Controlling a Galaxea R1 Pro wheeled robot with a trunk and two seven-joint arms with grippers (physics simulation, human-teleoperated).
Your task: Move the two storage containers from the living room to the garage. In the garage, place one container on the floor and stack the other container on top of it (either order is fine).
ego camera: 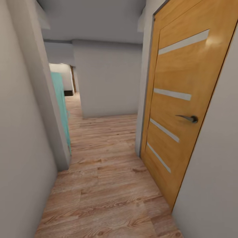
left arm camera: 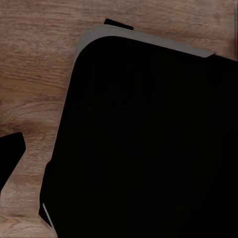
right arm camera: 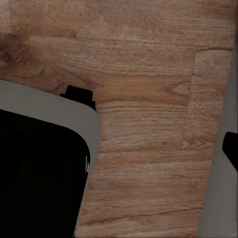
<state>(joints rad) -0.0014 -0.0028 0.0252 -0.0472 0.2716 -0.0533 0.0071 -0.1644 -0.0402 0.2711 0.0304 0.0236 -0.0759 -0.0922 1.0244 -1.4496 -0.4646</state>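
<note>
The two storage containers are out of view. I am in a narrow hallway with light wood-plank flooring (ego camera: 105,185). In the left wrist view a dark fingertip (left arm camera: 11,157) sits at the frame's edge over the planks, beside my black, grey-rimmed base (left arm camera: 148,148). The right wrist view has the same base (right arm camera: 34,173) and one dark fingertip (right arm camera: 231,148) at the opposite edge. Nothing lies between the fingers of either gripper.
A honey-brown door (ego camera: 178,109) with pale stripes and a metal handle (ego camera: 190,118) stands close on the right. A grey wall corner (ego camera: 43,99) juts in on the left, with a teal panel (ego camera: 61,105) behind it. A grey wall (ego camera: 107,79) closes the hallway ahead, which opens leftward.
</note>
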